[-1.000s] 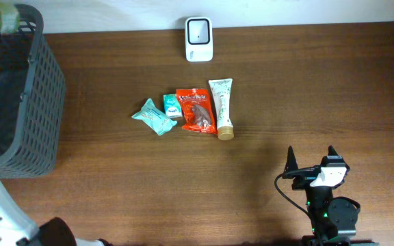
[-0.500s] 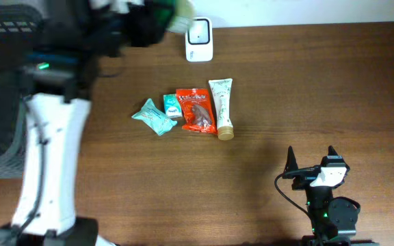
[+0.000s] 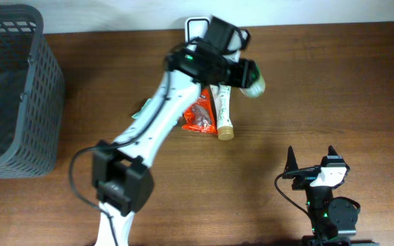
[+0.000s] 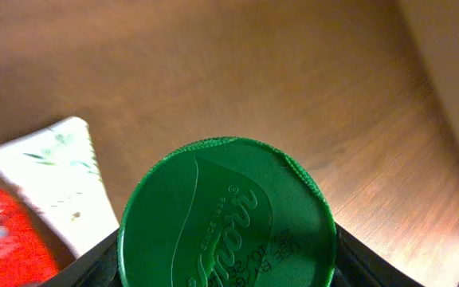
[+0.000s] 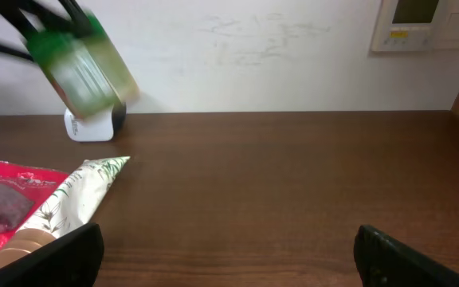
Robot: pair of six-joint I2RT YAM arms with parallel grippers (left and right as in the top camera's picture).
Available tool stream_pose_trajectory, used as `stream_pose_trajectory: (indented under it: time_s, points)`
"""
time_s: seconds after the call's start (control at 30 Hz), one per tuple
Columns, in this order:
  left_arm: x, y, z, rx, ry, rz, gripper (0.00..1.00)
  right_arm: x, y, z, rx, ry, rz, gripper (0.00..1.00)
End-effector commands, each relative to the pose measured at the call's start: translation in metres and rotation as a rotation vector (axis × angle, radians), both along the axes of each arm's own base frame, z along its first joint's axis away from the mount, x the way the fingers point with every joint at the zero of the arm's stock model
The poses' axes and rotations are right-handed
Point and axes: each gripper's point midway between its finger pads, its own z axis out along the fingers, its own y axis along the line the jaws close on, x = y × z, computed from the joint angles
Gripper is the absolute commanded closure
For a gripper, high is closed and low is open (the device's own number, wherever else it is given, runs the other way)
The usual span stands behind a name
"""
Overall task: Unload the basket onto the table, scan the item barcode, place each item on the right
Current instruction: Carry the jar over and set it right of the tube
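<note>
My left gripper point(image 3: 245, 72) hangs above the table just right of the white scanner point(image 3: 195, 29), shut on a jar with a green lid point(image 3: 255, 84). In the left wrist view the embossed green lid point(image 4: 225, 215) fills the space between the black jaws of the left gripper point(image 4: 225, 259). The right wrist view shows the jar point(image 5: 82, 68) blurred in the air in front of the scanner point(image 5: 94, 126). My right gripper point(image 3: 311, 156) rests open near the front right, nothing between its fingers point(image 5: 62, 255).
A cream tube point(image 3: 222, 109) and a red packet point(image 3: 198, 117) lie under the left arm, with a teal packet point(image 3: 139, 113) partly hidden by it. A grey basket point(image 3: 19, 89) stands at the far left.
The left arm has swung from over the basket at the left across to the scanner's right side, carrying the green-lidded jar. The right arm has not moved.
</note>
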Motion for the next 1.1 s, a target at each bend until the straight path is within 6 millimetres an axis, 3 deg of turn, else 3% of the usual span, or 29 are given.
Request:
stream_pose_trajectory:
  time_s: [0.0, 0.13, 0.3, 0.37, 0.47, 0.67, 0.73, 0.8, 0.83, 0.93, 1.0, 1.07]
  points:
    - [-0.003, -0.02, -0.028, 0.071, -0.012, 0.001, 0.55, 0.0, -0.002, -0.003, -0.004, 0.004, -0.011, 0.01]
    - [0.001, -0.027, -0.067, 0.211, -0.064, 0.053, 0.53, 0.0, -0.002, -0.003, -0.004, 0.004, -0.011, 0.01]
    - [0.003, -0.039, -0.092, 0.251, -0.09, 0.059, 0.5, 0.0, -0.002, -0.003, -0.004, 0.004, -0.011, 0.01]
    - [0.008, -0.037, -0.105, 0.29, -0.105, 0.081, 0.48, 0.0, -0.002, -0.003, -0.004, 0.004, -0.011, 0.02]
    - [0.012, -0.031, -0.109, 0.324, -0.118, 0.106, 0.46, 0.0, -0.002, -0.003, -0.004, 0.004, -0.011, 0.02]
    - [0.013, -0.034, -0.106, 0.313, -0.129, 0.105, 0.18, 0.0, -0.002, -0.003, -0.004, 0.004, -0.011, 0.01]
    - [0.017, -0.035, -0.094, 0.293, -0.144, 0.111, 0.07, 0.0, -0.002, -0.003, -0.004, 0.004, -0.011, 0.02]
    - [0.024, -0.036, -0.068, 0.256, -0.18, 0.126, 0.0, 0.0, -0.002, -0.003, -0.004, 0.004, -0.011, 0.02]
    - [0.028, -0.032, -0.036, 0.219, -0.215, 0.144, 0.01, 0.0, -0.002, -0.003, -0.004, 0.004, -0.011, 0.01]
    - [0.033, -0.017, 0.016, 0.165, -0.269, 0.179, 0.01, 0.0, -0.002, -0.003, -0.004, 0.004, -0.011, 0.01]
    - [0.032, 0.006, 0.059, 0.134, -0.303, 0.216, 0.01, 0.0, -0.002, -0.003, -0.004, 0.004, -0.011, 0.01]
    - [0.03, 0.043, 0.085, 0.146, -0.3, 0.265, 0.01, 0.0, -0.002, -0.003, -0.004, 0.004, -0.011, 0.01]
